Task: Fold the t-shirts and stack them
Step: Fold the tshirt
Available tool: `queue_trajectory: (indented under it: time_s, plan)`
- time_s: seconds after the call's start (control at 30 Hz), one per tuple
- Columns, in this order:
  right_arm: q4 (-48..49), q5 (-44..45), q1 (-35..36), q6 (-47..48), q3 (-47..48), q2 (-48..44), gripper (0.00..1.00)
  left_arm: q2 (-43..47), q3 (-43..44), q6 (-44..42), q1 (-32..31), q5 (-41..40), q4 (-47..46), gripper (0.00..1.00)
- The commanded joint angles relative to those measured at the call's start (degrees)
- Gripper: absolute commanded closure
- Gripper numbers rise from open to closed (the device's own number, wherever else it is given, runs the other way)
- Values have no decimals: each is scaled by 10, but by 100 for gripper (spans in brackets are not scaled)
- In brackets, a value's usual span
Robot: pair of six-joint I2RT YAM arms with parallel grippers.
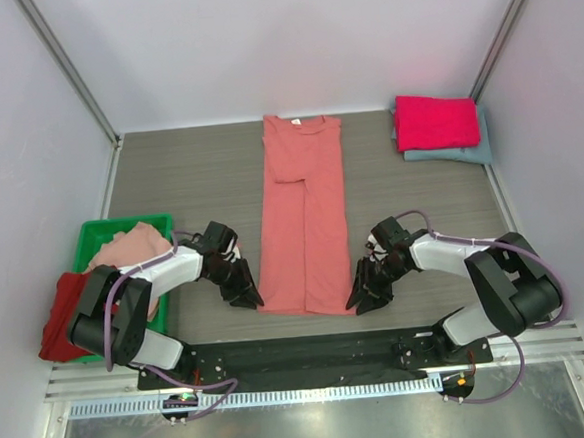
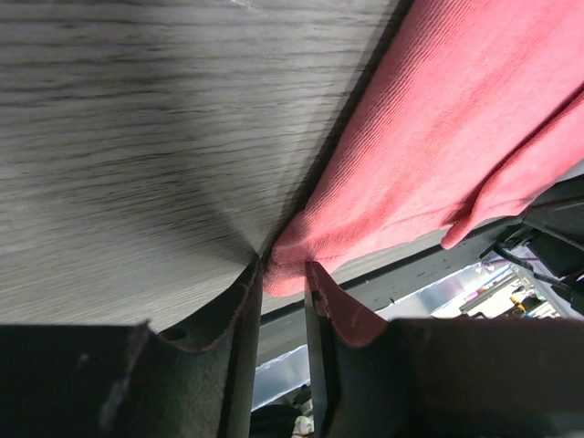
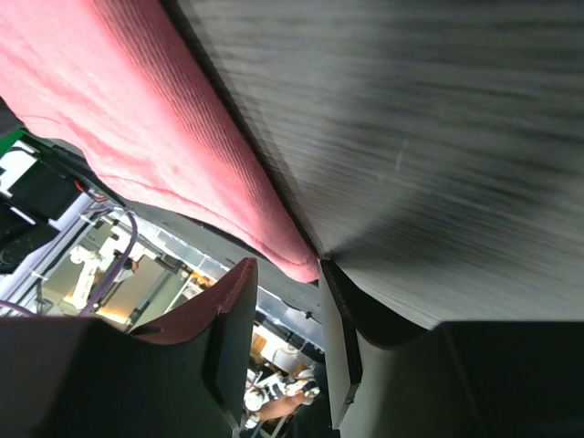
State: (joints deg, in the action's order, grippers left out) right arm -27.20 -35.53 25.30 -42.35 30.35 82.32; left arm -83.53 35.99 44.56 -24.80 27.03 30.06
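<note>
Down the middle of the table (image 1: 189, 176), running from the far edge toward the near edge: a salmon t-shirt (image 1: 302, 218), laid flat and folded lengthwise into a long narrow strip. Collar and small white neck label (image 1: 296, 124) toward the far edge, hem toward the near edge. One side flap folded over the other, its edge visible partway down the strip.

At the hem's left corner: the left gripper (image 1: 245, 294), low to the table and pointing in toward the cloth. Seen from the left wrist, jaws a little apart, astride the very corner of the hem, cloth between the two tips, background showing through the gap below. Not clamped tight.

At the hem's right corner: the right gripper (image 1: 363, 296), mirrored, likewise low and angled inward. Seen from the right wrist, jaws parted, the tip of the cloth corner at their mouth, close against one finger and clear of the other.

At the far right corner of the table: a folded magenta t-shirt (image 1: 435, 119) stacked on a folded grey-blue t-shirt (image 1: 468, 153), well apart from the strip.

At the near left corner: a green bin (image 1: 98, 238) holding a crumpled pale pink t-shirt (image 1: 129, 248). Draped over its left side and hanging outward: a dark red t-shirt (image 1: 63, 315).
</note>
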Motion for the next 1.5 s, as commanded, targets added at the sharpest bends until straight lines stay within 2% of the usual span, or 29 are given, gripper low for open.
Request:
queue_trajectory:
  time_s: [0.0,0.1,0.33,0.4,0.43,0.47,0.5,0.6,0.83,1.07,1.3,1.47]
  plan:
    - [51,55,5,-10,-10,20,61,-8,-6,-11,-3,-26,-17,74]
    - [54,56,4,-12,-12,21,62,-8,-7,-11,-7,-25,-19,78]
    - [61,64,4,-17,-11,29,61,-8,-7,-11,-9,-24,-22,80]
    - [61,64,4,-17,-13,34,63,-8,-7,-13,-9,-24,-22,86]
    - [62,64,3,-17,-13,35,66,-7,-7,-13,-9,-25,-23,90]
    - [65,62,3,-17,-13,35,69,-8,-7,-13,-8,-25,-23,98]
    - [66,60,3,-18,-14,36,80,-6,-7,-14,-9,-27,-23,100]
    - [68,65,2,-16,-13,31,98,-1,-5,-17,-9,-29,-21,100]
    - [49,59,-10,6,12,-34,98,43,5,-41,-5,-47,1,100]
    - [-6,56,-35,64,51,-93,98,55,77,-83,2,-57,15,100]
    - [3,63,-78,76,89,-84,98,20,136,-98,21,-87,-5,100]
    - [57,62,-109,79,139,-41,98,-17,185,-113,26,-93,-15,100]
